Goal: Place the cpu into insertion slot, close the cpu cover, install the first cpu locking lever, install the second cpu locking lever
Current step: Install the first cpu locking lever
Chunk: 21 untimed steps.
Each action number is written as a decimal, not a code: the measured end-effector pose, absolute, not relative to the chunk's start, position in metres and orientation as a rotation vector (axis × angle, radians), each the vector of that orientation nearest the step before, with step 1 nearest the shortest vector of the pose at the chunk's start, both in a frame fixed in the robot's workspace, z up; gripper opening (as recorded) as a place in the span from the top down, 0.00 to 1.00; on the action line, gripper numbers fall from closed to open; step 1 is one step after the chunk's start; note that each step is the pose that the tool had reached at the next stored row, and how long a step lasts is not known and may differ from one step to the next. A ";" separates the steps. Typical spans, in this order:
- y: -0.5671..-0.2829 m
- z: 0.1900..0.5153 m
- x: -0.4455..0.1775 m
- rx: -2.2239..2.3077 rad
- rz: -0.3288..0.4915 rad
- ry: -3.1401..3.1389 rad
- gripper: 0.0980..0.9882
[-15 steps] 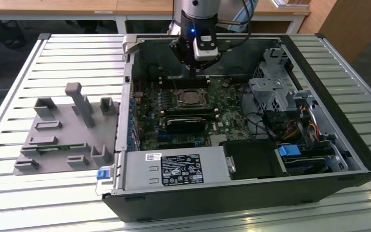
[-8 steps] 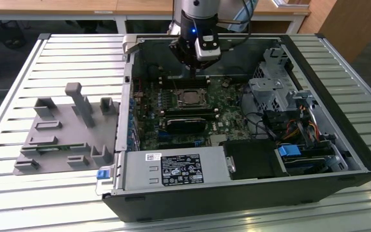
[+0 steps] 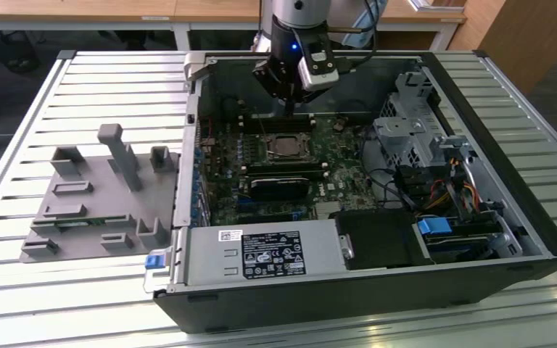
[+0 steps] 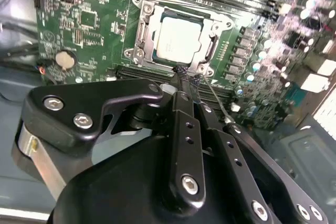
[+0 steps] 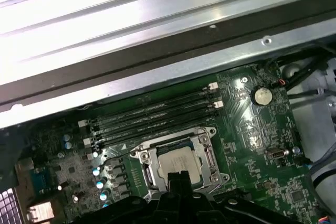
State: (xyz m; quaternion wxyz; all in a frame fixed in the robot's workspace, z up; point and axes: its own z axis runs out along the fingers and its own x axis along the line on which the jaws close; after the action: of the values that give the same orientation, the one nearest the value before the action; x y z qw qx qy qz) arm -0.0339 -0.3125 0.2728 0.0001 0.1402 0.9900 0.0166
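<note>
slatted metal table [image 3: 95,80] carries your open computer case [image 3: 356,308], with the green motherboard [image 3: 341,156] lying flat inside it. the cpu [image 4: 177,39] sits in the insertion slot [image 4: 155,51], and the cpu cover [image 4: 143,34] looks lowered around it, though you can't be sure it lies fully flat. your gripper [image 4: 188,74] has its fingers drawn almost together, tips hovering above the socket, clear of the locking levers. in the exterior view the arm hangs from above, gripper pointing straight down by the memory slots [image 5: 152,116].
</note>
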 end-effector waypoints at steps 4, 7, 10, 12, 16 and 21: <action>-0.313 0.273 -0.034 0.343 0.052 3.123 0.99; -0.313 0.273 -0.034 0.294 0.052 3.129 0.99; -0.313 0.273 -0.034 0.266 0.052 3.131 0.99; -0.313 0.273 -0.034 0.253 0.052 3.133 0.99; -0.313 0.273 -0.034 0.230 0.052 3.135 0.99; -0.313 0.273 -0.034 0.196 0.052 3.137 0.99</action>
State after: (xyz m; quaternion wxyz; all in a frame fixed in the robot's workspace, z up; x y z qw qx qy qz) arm -0.0339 -0.3125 0.2727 -0.0011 0.0622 0.9979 0.0166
